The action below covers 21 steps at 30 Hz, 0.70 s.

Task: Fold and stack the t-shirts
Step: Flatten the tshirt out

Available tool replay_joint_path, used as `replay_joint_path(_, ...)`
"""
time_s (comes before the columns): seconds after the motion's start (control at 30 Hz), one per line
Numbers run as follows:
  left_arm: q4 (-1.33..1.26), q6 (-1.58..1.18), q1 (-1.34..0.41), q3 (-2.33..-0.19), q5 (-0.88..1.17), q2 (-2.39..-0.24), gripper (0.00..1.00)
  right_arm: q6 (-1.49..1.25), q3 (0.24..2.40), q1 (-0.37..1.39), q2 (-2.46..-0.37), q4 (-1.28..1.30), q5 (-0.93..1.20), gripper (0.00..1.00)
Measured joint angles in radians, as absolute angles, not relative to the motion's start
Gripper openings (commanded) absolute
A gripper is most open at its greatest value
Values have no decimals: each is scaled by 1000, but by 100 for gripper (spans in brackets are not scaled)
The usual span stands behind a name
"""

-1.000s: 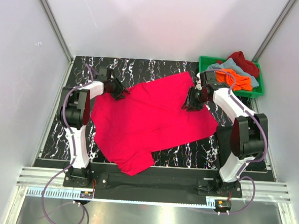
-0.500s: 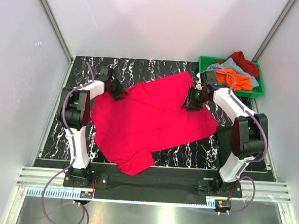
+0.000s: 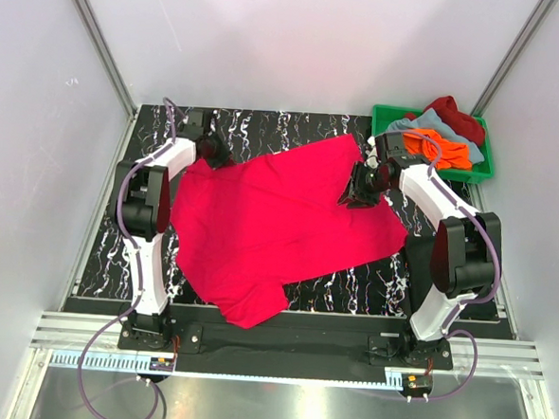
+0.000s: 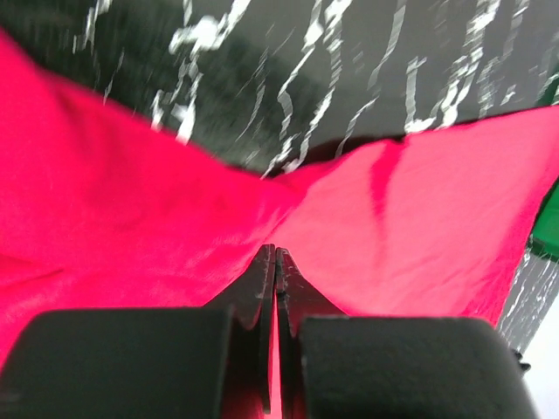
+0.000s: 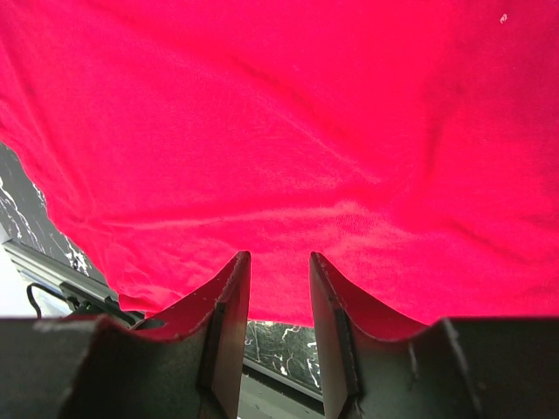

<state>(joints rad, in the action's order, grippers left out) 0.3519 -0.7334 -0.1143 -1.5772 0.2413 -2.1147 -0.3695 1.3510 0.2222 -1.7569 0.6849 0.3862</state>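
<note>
Over the marbled table (image 3: 106,246), seen from above, the red shirt (image 3: 278,228) is lying spread flat, the left gripper (image 3: 213,155) sitting at its far left corner and the right gripper (image 3: 358,192) at its far right edge, near the green crate (image 3: 481,171) of other shirts (image 3: 440,143). At the left wrist, the fingers (image 4: 258,284) are shut above the red cloth; at the right wrist, the fingers (image 5: 229,301) are standing narrowly apart above the cloth.
</note>
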Motion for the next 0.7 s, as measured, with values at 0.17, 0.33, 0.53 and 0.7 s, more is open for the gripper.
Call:
replay_joint_path(0.17, 358, -677, -118, -1677, 220, -2141, 0, -369, 1350, 222, -1757, 685, 387, 40)
replay_joint_path(0.33, 369, -635, -127, -1710, 208, -2161, 42, -369, 1340, 222, -1757, 686, 387, 41)
replay_joint_path(0.53, 434, -501, -219, -1701, 64, -2161, 44, -369, 1329, 222, -1757, 694, 392, 41)
replay_joint_path(0.7, 511, -410, -305, -1701, -74, -2161, 38, -369, 1329, 221, -1757, 694, 405, 40)
